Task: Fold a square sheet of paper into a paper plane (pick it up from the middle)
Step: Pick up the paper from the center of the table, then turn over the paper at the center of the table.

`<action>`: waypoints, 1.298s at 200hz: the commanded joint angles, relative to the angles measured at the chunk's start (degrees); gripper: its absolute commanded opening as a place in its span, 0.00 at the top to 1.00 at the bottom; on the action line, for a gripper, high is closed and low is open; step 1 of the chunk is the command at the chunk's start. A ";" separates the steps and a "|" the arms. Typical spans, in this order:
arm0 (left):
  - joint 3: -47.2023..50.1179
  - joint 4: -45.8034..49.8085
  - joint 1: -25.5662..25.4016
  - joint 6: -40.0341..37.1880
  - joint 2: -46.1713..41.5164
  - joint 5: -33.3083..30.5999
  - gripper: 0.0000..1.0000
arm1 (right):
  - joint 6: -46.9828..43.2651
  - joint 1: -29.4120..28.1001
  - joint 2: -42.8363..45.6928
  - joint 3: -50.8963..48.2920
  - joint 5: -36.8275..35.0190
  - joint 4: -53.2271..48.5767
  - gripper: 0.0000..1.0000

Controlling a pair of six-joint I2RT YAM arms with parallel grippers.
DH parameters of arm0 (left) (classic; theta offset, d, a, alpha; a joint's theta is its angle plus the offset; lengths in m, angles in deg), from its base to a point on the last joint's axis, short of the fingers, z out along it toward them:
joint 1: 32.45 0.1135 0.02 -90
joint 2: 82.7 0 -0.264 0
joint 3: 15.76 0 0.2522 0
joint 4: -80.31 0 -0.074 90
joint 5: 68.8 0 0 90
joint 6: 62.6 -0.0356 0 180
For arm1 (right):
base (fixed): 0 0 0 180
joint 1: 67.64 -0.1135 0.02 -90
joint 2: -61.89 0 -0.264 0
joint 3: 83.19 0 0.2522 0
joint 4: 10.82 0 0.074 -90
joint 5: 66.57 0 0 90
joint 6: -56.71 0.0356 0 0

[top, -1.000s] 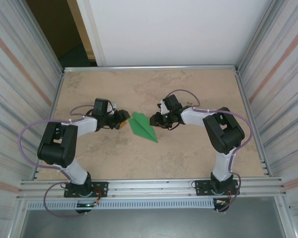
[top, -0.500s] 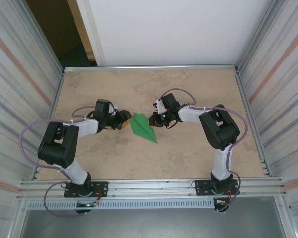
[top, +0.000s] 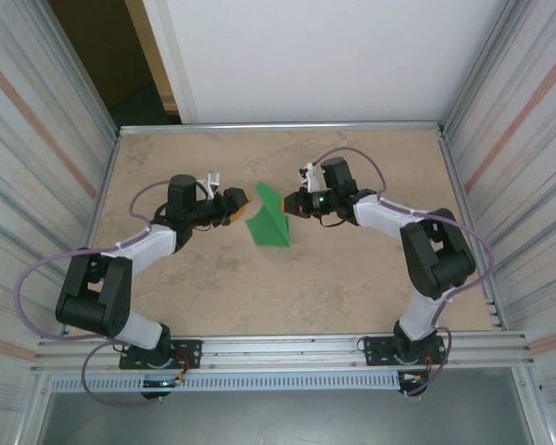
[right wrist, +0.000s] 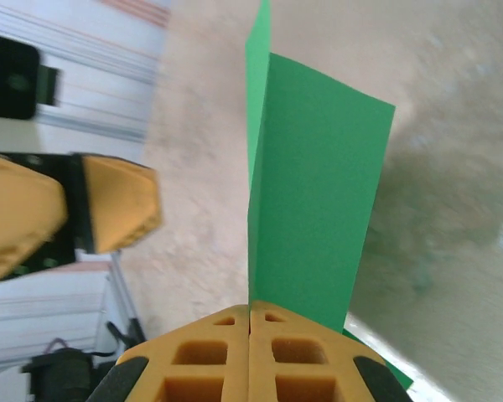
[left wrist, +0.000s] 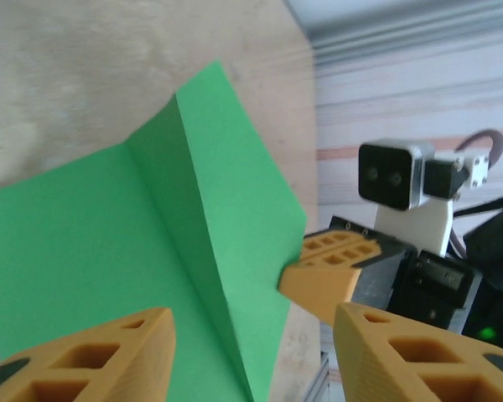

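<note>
I work in a lab test cell: my tan tabletop (top: 352,297) is boxed in by ribbed panel walls (top: 37,139) left and right, a white board (top: 324,56) at top, and aluminium rails (top: 287,348) along the bottom.

Both arms come in from the near edge, elbows bent outward. The left arm (top: 130,250) stretches far and to the right. Its gripper (top: 233,205) points right with the fingers (left wrist: 92,360) spread apart, gripping nothing. The right arm (top: 417,241) angles far and to the left. Its gripper (top: 294,205) faces the left one, near but not touching. The right fingers (right wrist: 210,360) are pressed together, pinching the edge of the paper (right wrist: 310,193).
</note>
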 commanded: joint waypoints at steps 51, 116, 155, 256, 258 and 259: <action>-4.11 -11.37 -6.21 1.90 -0.46 6.34 0.41 | 11.41 0.76 8.43 -2.28 4.28 11.21 0.93; -5.12 -12.59 -8.47 -0.24 0.41 6.05 0.43 | 16.69 1.54 9.86 -3.60 5.78 16.85 0.92; -4.84 -15.13 -8.73 0.58 1.13 6.80 0.48 | 18.07 1.80 9.85 -3.86 6.30 18.28 0.92; -4.05 -18.71 -8.73 2.92 1.97 6.03 0.74 | 19.57 2.53 10.15 -4.75 6.29 19.57 0.87; -4.08 -18.71 -8.73 2.97 2.00 5.97 0.74 | 19.63 2.53 10.14 -4.78 6.35 19.57 0.88; -4.10 -18.71 -8.73 2.94 2.03 5.99 0.75 | 19.61 2.53 10.14 -4.80 6.36 19.57 0.87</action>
